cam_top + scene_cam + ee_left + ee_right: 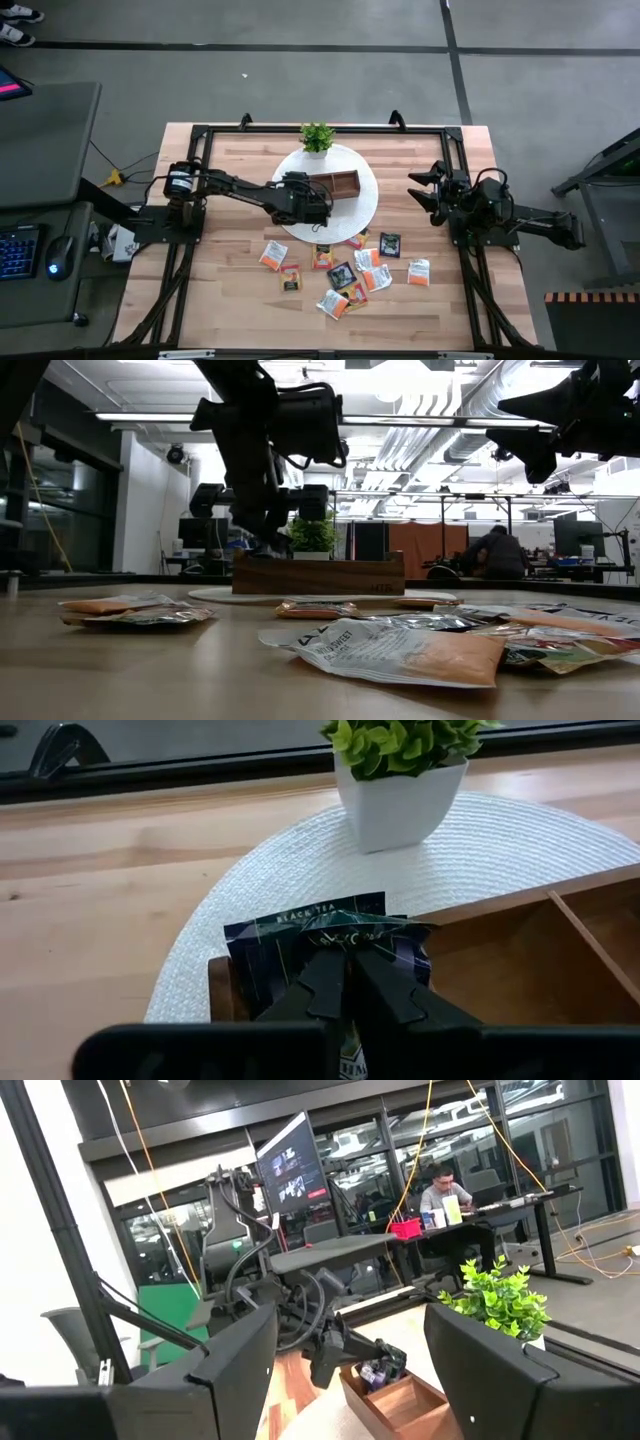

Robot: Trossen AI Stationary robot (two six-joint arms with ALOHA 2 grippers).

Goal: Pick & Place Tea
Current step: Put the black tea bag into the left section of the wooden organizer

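Loose tea sachets (345, 275) lay scattered on the near part of the table (230, 310). Beyond them, the left gripper (350, 982) pinched a black tea sachet (305, 930) over the wooden tray's (500, 955) end compartment on the white mat (520, 850). The right gripper (425, 190) hung at the table's right, fingers spread.

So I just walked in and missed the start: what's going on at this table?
The left gripper is shut on a dark tea bag and holds it at the end compartment of the wooden tray, which sits on a round white mat beside a small plant. More tea bags lie loose on the table. The right gripper waits open at the table's right side.
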